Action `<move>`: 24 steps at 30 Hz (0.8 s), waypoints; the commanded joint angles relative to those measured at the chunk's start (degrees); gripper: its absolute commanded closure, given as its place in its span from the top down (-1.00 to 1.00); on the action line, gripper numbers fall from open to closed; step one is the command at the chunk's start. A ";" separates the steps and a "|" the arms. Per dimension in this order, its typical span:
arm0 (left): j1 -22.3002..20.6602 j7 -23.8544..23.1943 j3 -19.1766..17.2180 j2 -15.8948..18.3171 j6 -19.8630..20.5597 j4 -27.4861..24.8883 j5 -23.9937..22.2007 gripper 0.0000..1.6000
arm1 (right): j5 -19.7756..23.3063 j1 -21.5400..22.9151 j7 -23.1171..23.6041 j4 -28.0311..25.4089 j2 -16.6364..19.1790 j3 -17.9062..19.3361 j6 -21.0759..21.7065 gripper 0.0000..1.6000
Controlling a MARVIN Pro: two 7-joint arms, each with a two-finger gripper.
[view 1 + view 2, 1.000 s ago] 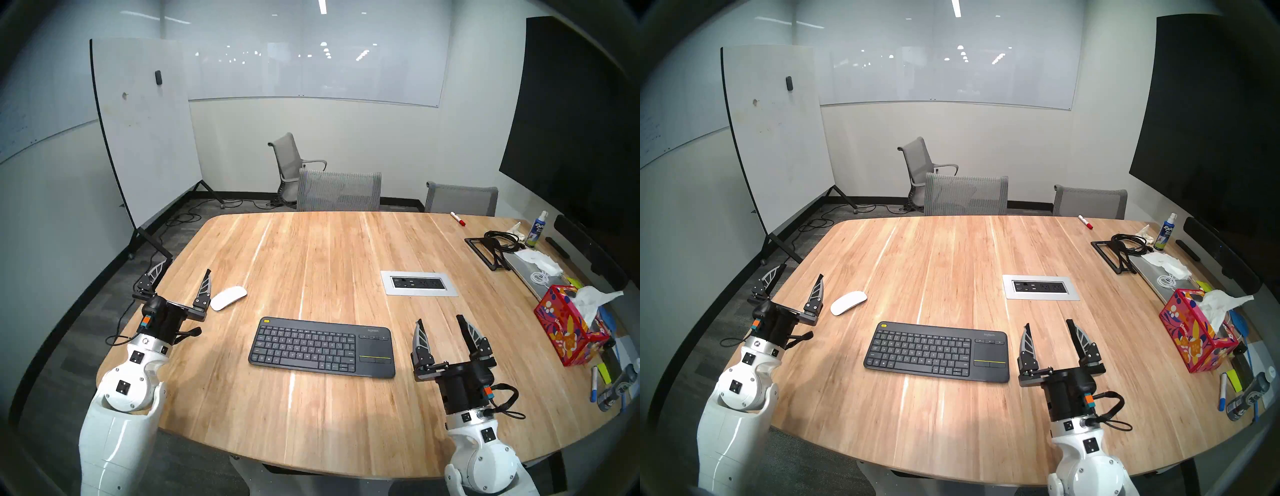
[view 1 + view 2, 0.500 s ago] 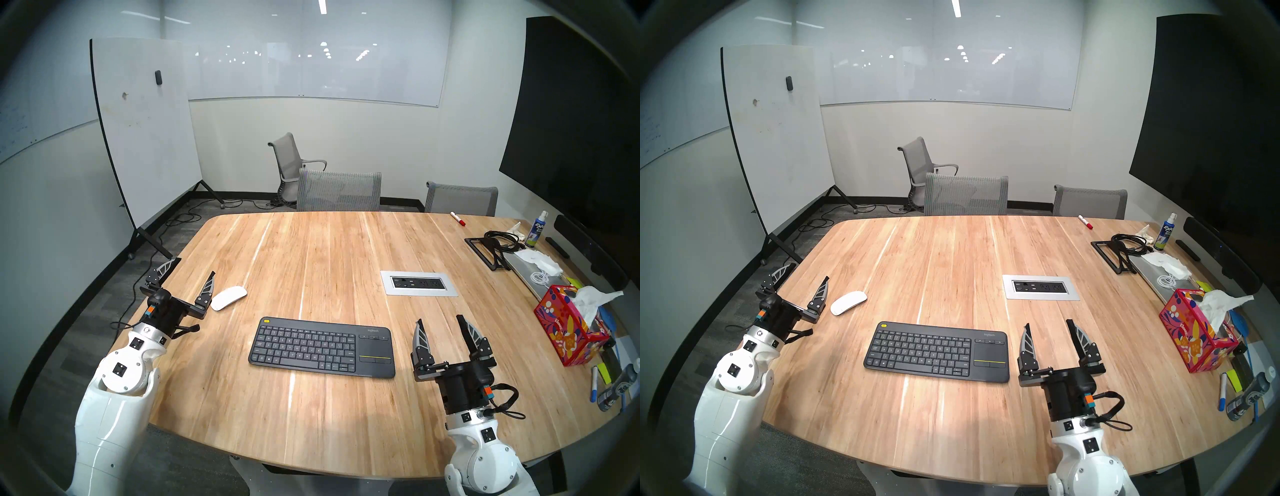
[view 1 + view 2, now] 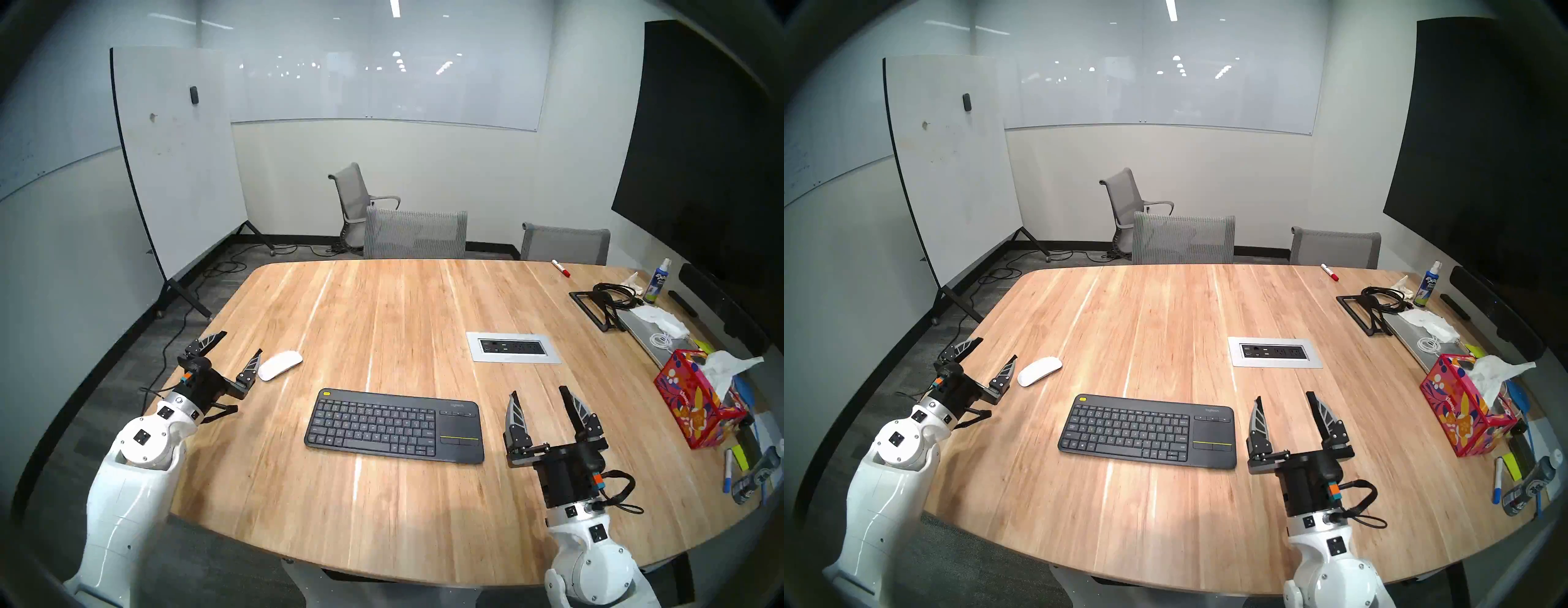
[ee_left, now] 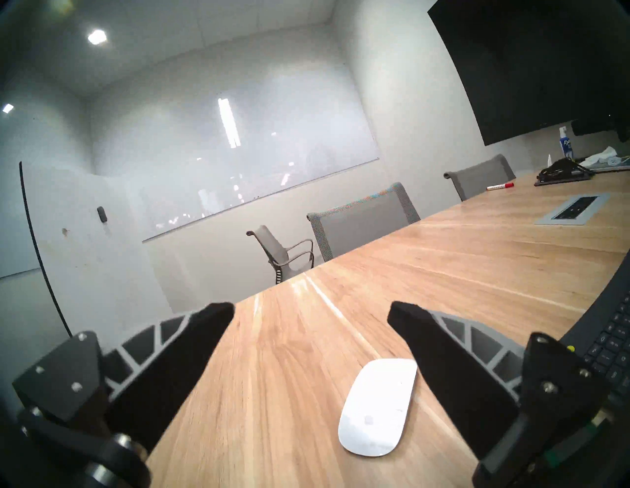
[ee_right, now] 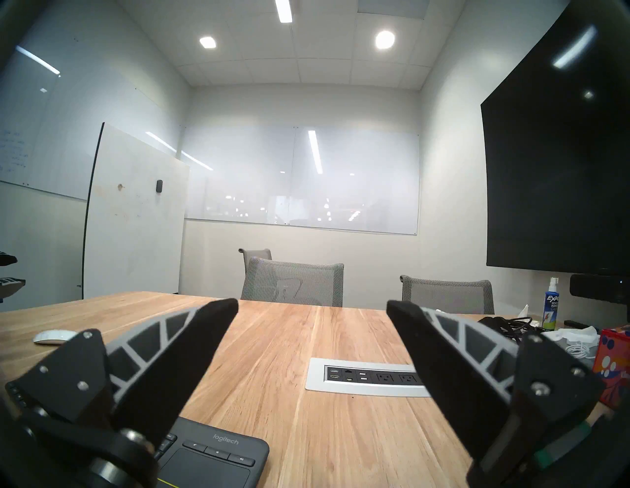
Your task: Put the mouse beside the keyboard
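The pale wooden worktop (image 3: 382, 305) carries a white mouse (image 3: 280, 365) near its left edge, a dark grey keyboard (image 3: 394, 426) in front, an inset socket panel (image 3: 512, 347), a red marker (image 3: 560, 268) and a tissue box (image 3: 695, 405) at right.

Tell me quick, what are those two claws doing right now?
Left gripper: open, holding nothing, by the mouse.
Right gripper: open, holding nothing, beside the keyboard.
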 commanded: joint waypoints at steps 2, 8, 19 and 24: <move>-5.37 -3.82 1.24 3.28 -1.92 2.88 0.37 1.00 | -0.03 0.06 0.08 -0.94 0.02 -0.12 -0.13 1.00; -8.11 -6.88 2.40 4.43 -3.33 7.23 0.68 1.00 | -0.03 0.06 0.08 -0.95 0.01 -0.12 -0.13 1.00; -11.68 -14.11 3.86 5.61 -2.05 12.20 -2.38 1.00 | -0.03 0.05 0.09 -0.97 0.01 -0.12 -0.12 1.00; -13.00 -16.80 4.55 6.26 -0.21 14.04 -3.06 1.00 | -0.03 0.04 0.09 -0.97 0.01 -0.11 -0.11 1.00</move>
